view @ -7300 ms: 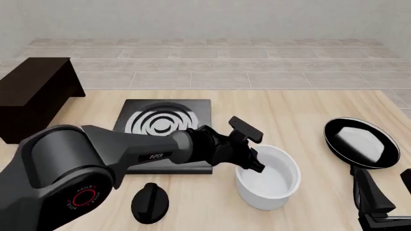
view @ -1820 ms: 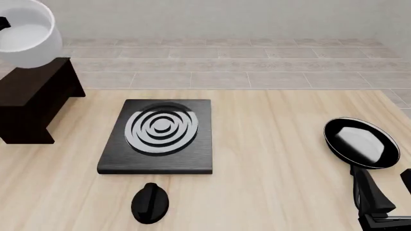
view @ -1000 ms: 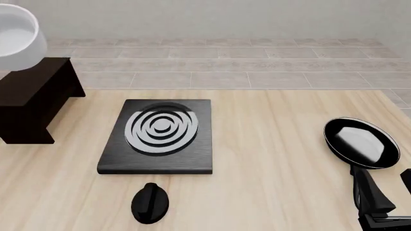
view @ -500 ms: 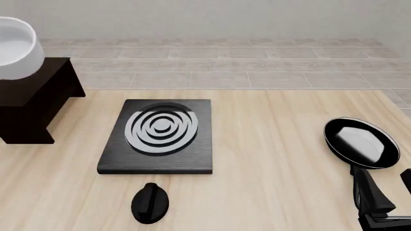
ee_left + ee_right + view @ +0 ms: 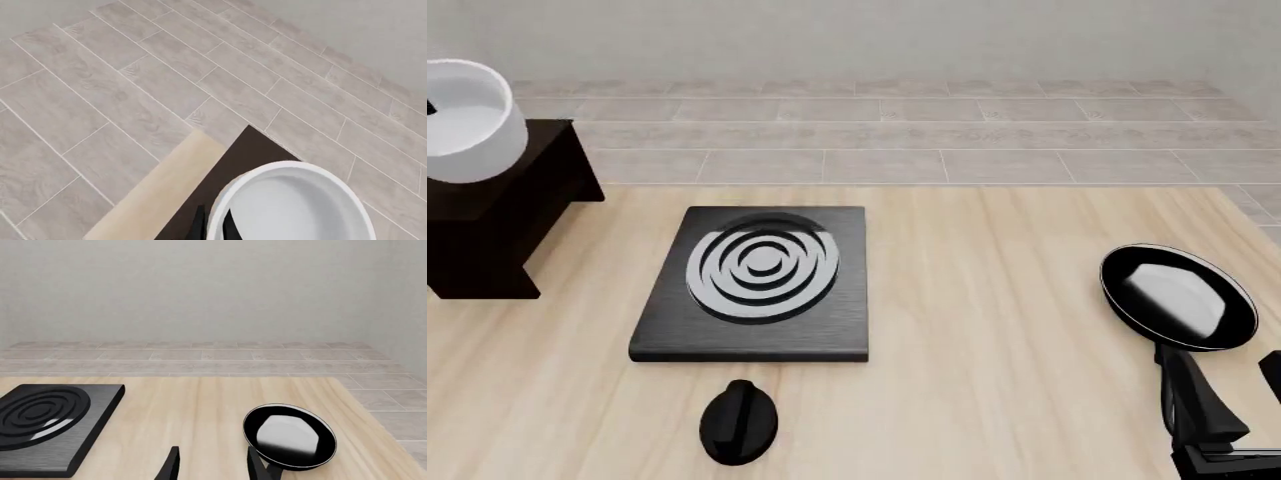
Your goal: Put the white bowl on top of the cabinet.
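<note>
We see the right gripper [image 5: 210, 465] with its two dark fingers [image 5: 169, 466] spread apart and nothing between them, held above the pale wooden table [image 5: 193, 405]. Just beyond its right finger lies a black frying pan [image 5: 289, 436] with a white sheen in its dish. Well to the left sits a black stove slab [image 5: 50, 417] with concentric rings. Beyond the table's far edge, grey floor tiles [image 5: 200, 355] run to a plain wall.

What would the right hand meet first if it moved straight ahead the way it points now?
Probably the frying pan: it lies just ahead of the right hand, slightly off to one side, so the fingers might pass its rim. Depth is unclear.
</note>
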`<state>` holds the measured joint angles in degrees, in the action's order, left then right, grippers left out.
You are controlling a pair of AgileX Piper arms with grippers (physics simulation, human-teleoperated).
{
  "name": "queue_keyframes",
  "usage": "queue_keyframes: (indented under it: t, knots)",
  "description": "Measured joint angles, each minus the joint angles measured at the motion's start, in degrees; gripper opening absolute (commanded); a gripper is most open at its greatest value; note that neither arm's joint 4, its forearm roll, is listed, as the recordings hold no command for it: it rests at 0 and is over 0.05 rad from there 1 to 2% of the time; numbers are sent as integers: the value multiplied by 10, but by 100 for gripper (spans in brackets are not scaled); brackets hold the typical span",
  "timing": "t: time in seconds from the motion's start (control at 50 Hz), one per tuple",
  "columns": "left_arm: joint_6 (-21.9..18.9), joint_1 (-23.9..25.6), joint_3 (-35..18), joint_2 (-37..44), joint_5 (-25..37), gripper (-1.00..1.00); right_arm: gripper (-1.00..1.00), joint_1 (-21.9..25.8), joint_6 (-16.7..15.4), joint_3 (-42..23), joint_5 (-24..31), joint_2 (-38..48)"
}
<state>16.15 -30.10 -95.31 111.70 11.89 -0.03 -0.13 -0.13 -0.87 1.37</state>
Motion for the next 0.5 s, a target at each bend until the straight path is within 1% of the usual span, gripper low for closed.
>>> queue_keyframes:
  t: [0.26,0.5]
  knots:
    - [-3,1,22,6,-14,-100,100,0,0,0,0,0]
    - [-6,-2,30,4,-25,-100,100,0,0,0,0,0]
